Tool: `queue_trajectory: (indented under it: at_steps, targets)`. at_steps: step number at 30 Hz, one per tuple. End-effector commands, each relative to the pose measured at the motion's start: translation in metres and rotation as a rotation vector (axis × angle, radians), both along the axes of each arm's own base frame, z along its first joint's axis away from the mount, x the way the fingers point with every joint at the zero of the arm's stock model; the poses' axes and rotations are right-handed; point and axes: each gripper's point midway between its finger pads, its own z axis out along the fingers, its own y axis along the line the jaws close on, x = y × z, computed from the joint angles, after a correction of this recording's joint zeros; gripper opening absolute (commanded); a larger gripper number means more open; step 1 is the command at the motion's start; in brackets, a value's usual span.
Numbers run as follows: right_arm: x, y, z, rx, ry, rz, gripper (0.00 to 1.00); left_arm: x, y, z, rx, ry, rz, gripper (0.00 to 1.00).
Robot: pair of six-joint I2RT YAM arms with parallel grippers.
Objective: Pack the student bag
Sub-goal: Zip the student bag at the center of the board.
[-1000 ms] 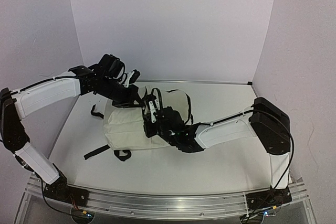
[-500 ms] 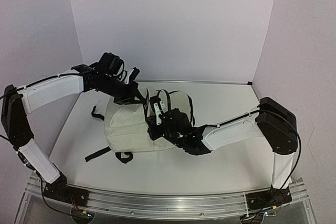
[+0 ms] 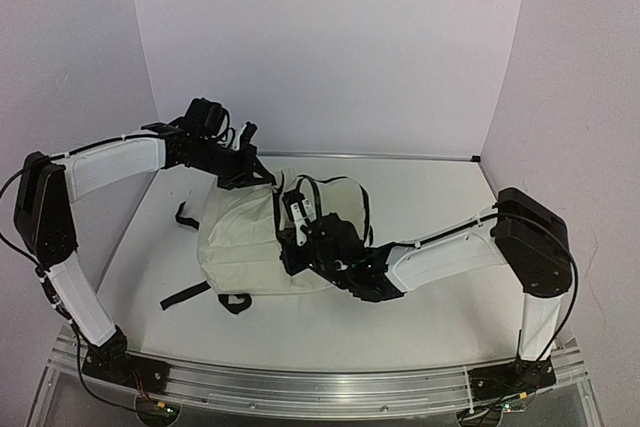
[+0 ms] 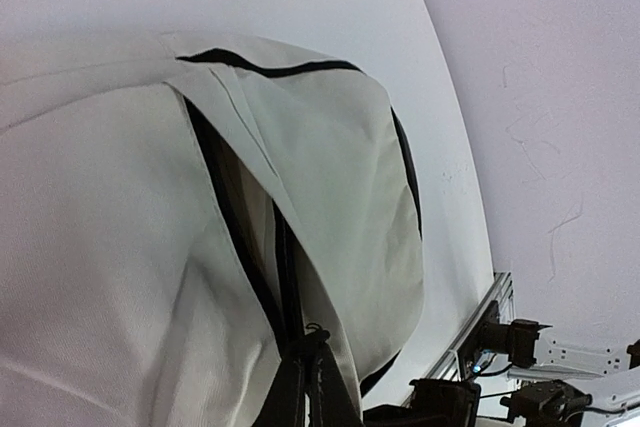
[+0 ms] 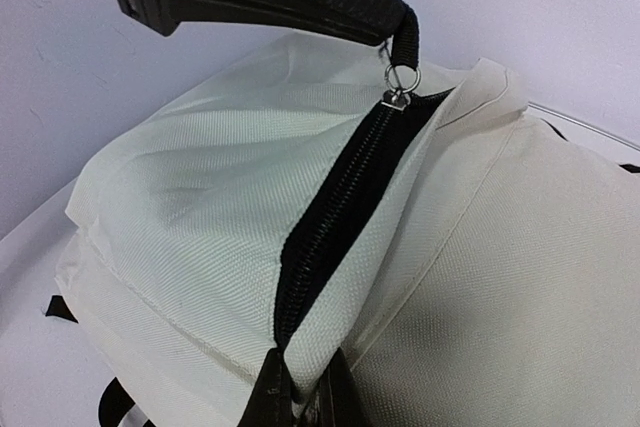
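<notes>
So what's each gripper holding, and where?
The left gripper pinches the zipper pull; right gripper pinches student bag fabric farther along the zipper.

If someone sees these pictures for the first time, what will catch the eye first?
The large cream student bag lies in the middle of the white table. The left tool pinches the black pull tab at one end of the black zipper, and the right tool clamps the bag at the other end.
</notes>
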Motion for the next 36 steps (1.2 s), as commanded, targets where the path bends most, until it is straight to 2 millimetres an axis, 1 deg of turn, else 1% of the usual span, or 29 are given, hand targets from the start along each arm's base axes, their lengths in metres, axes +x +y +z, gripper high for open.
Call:
queue_trajectory:
  at_steps: [1, 5, 12, 15, 17, 20, 26, 30, 31, 33, 36]
  targets:
    - [-0.038, 0.008, 0.002, -0.029, 0.029, 0.086, 0.00, 0.051, 0.000, 0.072, -0.136, -0.246, 0.054, 0.00]
    - [-0.046, 0.009, 0.007, -0.021, 0.035, 0.103, 0.00, 0.066, 0.001, 0.059, -0.131, -0.230, 0.062, 0.00]
    - [-0.060, 0.011, 0.010, 0.002, 0.063, 0.139, 0.00, 0.088, -0.005, 0.047, -0.136, -0.248, 0.058, 0.00]
    - [-0.065, 0.009, 0.013, 0.012, 0.070, 0.143, 0.00, 0.102, -0.004, 0.036, -0.116, -0.241, 0.084, 0.00]
    - [-0.067, 0.008, 0.017, 0.021, 0.071, 0.141, 0.00, 0.110, 0.000, 0.026, -0.093, -0.227, 0.118, 0.00]
    - [-0.069, 0.004, 0.018, 0.025, 0.075, 0.133, 0.00, 0.124, 0.012, 0.004, -0.037, -0.176, 0.194, 0.00]
    - [-0.069, 0.002, 0.021, 0.031, 0.075, 0.129, 0.00, 0.140, 0.030, -0.027, 0.050, -0.123, 0.321, 0.00]
    - [-0.070, 0.004, 0.023, 0.037, 0.073, 0.137, 0.00, 0.150, 0.031, -0.040, 0.068, -0.098, 0.346, 0.00]
    - [-0.070, 0.005, 0.024, 0.038, 0.073, 0.137, 0.00, 0.152, 0.030, -0.042, 0.068, -0.093, 0.347, 0.00]
    - [-0.069, 0.005, 0.027, 0.045, 0.070, 0.134, 0.00, 0.153, 0.027, -0.042, 0.054, -0.092, 0.336, 0.00]
    - [-0.064, 0.000, 0.036, 0.048, 0.073, 0.085, 0.00, 0.150, 0.018, -0.029, 0.004, -0.125, 0.289, 0.00]
